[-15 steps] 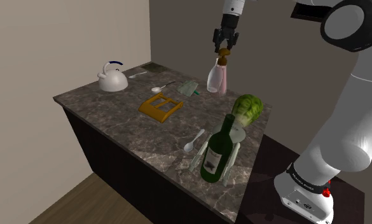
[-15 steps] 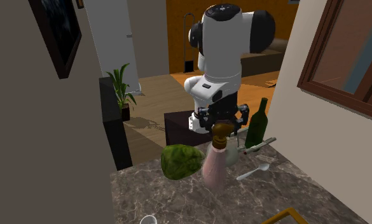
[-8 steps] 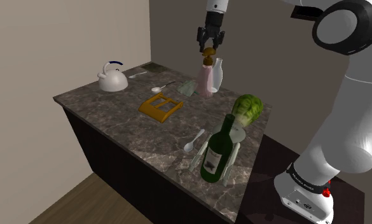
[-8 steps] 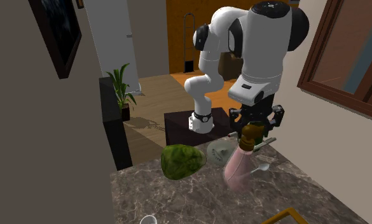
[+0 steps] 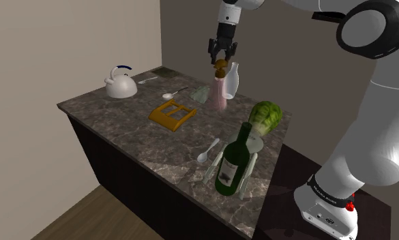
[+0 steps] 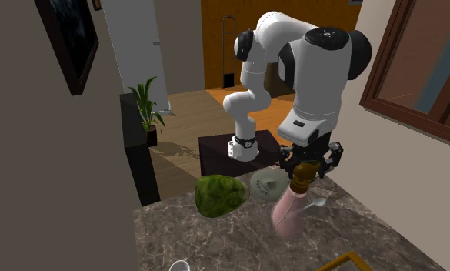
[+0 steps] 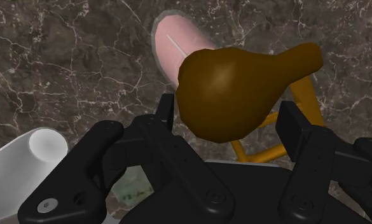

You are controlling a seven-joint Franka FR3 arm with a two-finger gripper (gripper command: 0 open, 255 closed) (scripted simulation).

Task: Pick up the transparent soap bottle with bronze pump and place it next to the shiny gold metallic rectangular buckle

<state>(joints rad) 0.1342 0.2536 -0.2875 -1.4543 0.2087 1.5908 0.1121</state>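
**Hand and soap bottle over the bench.** The hand (image 5: 221, 61) grips the soap bottle (image 5: 219, 94) by its bronze pump (image 5: 221, 67). Its two black fingers (image 7: 166, 118) are drawn in narrowly on either side of the pump head. We see the bottle's clear, pink-tinted body hanging tilted below the hand, over the bench (image 5: 116, 116) near the edge that runs along the wall. We cannot tell whether its base touches the marbled surface. Just beside the bottle, toward the wall, stands a white vase (image 5: 232, 80).

The gold rectangular buckle (image 5: 171, 113) lies flat nearer the bench's middle, apart from the bottle. In the wrist view, part of its frame shows just past the pump. At the wall-side corner on the shoulder view's left sits a white kettle (image 5: 120, 84) with a blue handle. Toward the bench's corner on the shoulder view's right we note a green cabbage (image 5: 264, 114), a dark green wine bottle (image 5: 233, 162) and a white spoon (image 5: 207, 151). In the second exterior view the hand points straight down onto the pump, with the cabbage near the bottle.
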